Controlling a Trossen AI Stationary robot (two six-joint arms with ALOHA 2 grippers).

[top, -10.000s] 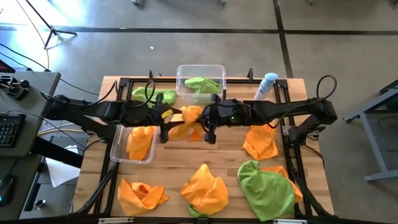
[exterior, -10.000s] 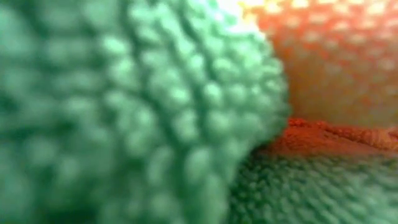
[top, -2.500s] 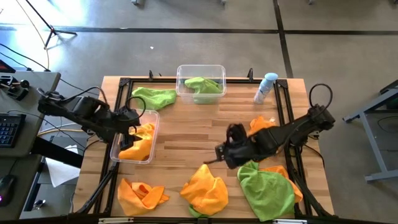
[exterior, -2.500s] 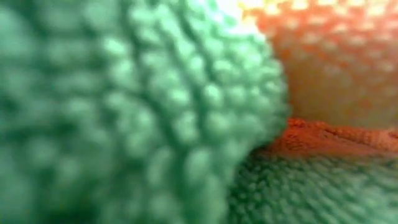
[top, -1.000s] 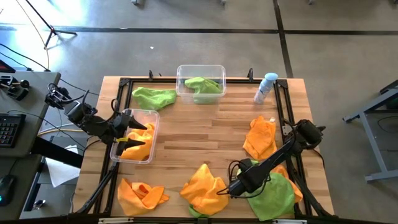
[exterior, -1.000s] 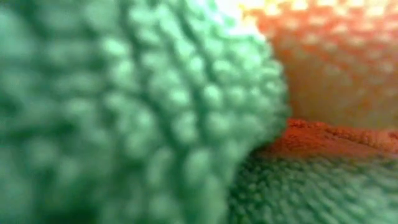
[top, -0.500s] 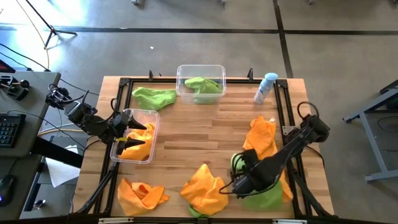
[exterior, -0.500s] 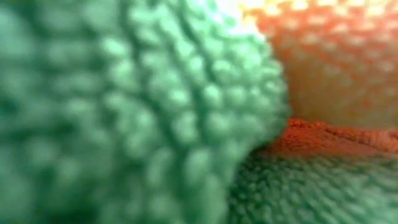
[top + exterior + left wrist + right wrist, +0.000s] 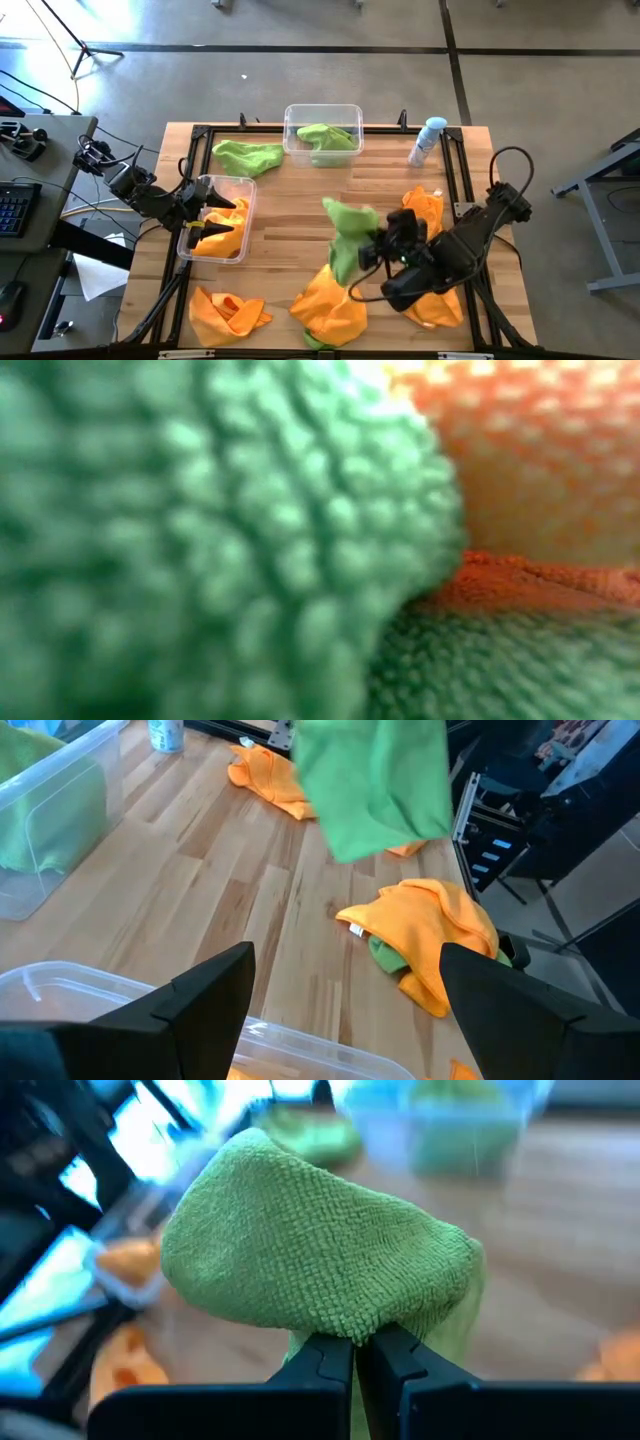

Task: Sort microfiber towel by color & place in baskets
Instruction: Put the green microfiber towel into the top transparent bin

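Green towel [image 9: 345, 237] hangs pinched in the right tool [image 9: 372, 250], with the green-holding basket [image 9: 322, 112] at the worktop's far edge beyond it.

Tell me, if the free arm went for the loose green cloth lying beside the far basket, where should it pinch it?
Probably from straight above, on a raised fold near the middle of the green cloth. It lies crumpled and flat on the table, apart from the far basket, so nothing blocks a downward approach. The left gripper is open over the orange basket; the right gripper already holds another green towel.
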